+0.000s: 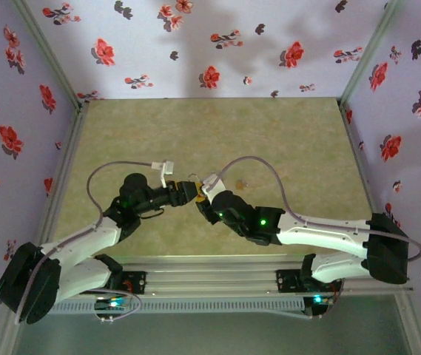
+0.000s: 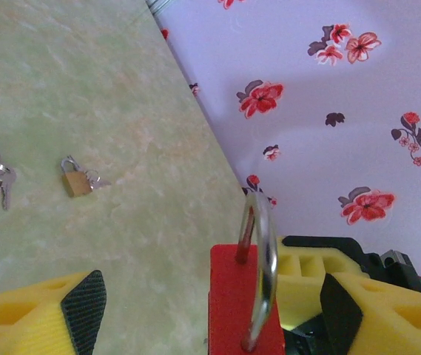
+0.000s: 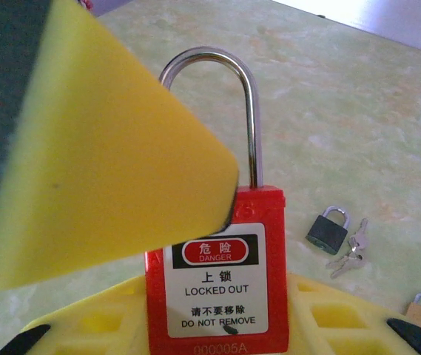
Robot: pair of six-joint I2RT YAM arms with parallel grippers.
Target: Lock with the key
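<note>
Right gripper point(image 3: 221, 251) is clamped on the red padlock point(image 3: 217, 296) and holds it upright off the table point(image 2: 84, 89). Left gripper point(image 2: 211, 299) is wide open on either side of it, pads not touching anything. Honestly can't tell where the black-headed key is. A brass padlock point(image 2: 77, 181) and a dark padlock point(image 3: 327, 231) with silver keys point(image 3: 349, 250) lie on the table.

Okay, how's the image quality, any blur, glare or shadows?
Top external: dim, purplish, soft shadows on the back wall. Left wrist: the red padlock is slightly soft. Right wrist: a yellow finger is a close blur, the padlock label sharp, glare along the shackle.
</note>
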